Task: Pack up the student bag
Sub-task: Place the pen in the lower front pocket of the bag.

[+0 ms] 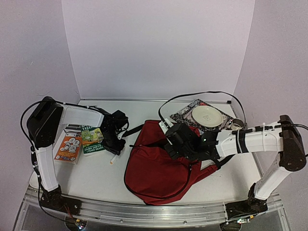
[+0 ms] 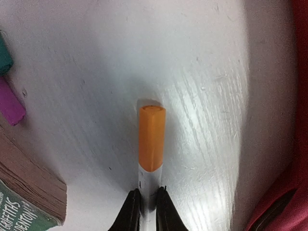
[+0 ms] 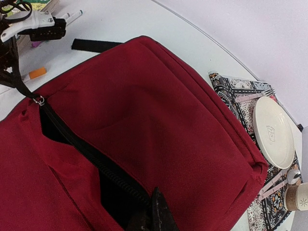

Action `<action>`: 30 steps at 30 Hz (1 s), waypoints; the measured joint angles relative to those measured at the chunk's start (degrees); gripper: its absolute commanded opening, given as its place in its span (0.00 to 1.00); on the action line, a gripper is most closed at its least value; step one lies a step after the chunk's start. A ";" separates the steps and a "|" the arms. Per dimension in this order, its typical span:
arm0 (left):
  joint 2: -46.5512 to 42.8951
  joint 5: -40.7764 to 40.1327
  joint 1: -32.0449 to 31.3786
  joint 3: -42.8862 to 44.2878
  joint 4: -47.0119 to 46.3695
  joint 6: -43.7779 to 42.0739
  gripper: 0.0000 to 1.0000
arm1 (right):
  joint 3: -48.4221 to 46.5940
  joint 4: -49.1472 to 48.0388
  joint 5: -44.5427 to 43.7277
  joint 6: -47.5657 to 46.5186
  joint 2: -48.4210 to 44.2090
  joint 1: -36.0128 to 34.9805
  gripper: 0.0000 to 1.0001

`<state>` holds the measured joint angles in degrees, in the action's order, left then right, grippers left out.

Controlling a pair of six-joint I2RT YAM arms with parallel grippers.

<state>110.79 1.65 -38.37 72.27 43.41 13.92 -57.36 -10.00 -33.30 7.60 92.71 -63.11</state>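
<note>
Locate the bag (image 1: 159, 168) in the middle of the surface (image 1: 96, 180), slightly toward the right edge and reaching close to the near edge. It is a soft, dark red woven-fabric pack lying flat and slumped. Its black zip (image 3: 91, 159) is open, and the inside shows only as a dark gap. A flat black strap (image 3: 94, 45) extends from its far side.

The right pincer (image 3: 154, 209) is closed, with its tips at the lip of the zip opening. You cannot tell whether fabric is pinched between them.

The left pincer (image 2: 149, 195) grips a marker (image 2: 151, 139) by its white barrel. The orange, round-ended cap points away from the fingers, just above the surface and beside the bag's left side.

Near the left edge you will find two paperbacks, one green (image 1: 92, 140) and one orange (image 1: 69, 148), lying side by side. A purple rounded item (image 2: 10, 105) and a teal one (image 2: 4, 57) lie just beside the green one.

At the far right corner a patterned black-and-white placemat (image 1: 185, 113) carries a round, cream, glossy plate (image 1: 207, 115), a fork (image 3: 255, 95) and a spoon (image 3: 288, 175). A small cup (image 1: 236, 125) stands at its right end.

The surface is white with a faint grain. Plain pale lilac panels (image 1: 159, 48) enclose it on three sides.
</note>
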 measured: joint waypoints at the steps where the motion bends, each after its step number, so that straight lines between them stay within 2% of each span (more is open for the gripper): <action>1: -0.03 0.25 0.00 -0.04 0.48 0.01 0.15 | 0.00 0.07 0.00 0.01 0.00 0.00 0.00; 6: 0.49 1.12 0.03 0.03 1.68 -0.38 0.17 | -0.02 0.23 -0.02 0.21 0.00 -0.15 0.00; 12: 1.26 1.11 0.07 0.95 2.64 -0.36 0.01 | -1.05 1.46 0.05 0.17 0.00 -0.37 0.00; 20: 0.34 1.57 0.05 0.48 2.57 -0.33 0.00 | -4.37 3.30 0.35 0.67 1.05 -0.61 0.00; 25: -3.77 5.65 0.04 -2.99 1.03 1.23 0.00 | -6.76 4.64 -0.49 2.55 2.67 -0.93 0.00; 30: -11.73 10.77 0.04 -8.90 -5.62 5.62 0.00 | -7.10 5.43 -3.46 5.70 3.14 -1.24 0.00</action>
<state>99.06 12.42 -38.33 63.37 37.79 19.54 -64.47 -4.57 -36.76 13.30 95.85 -64.35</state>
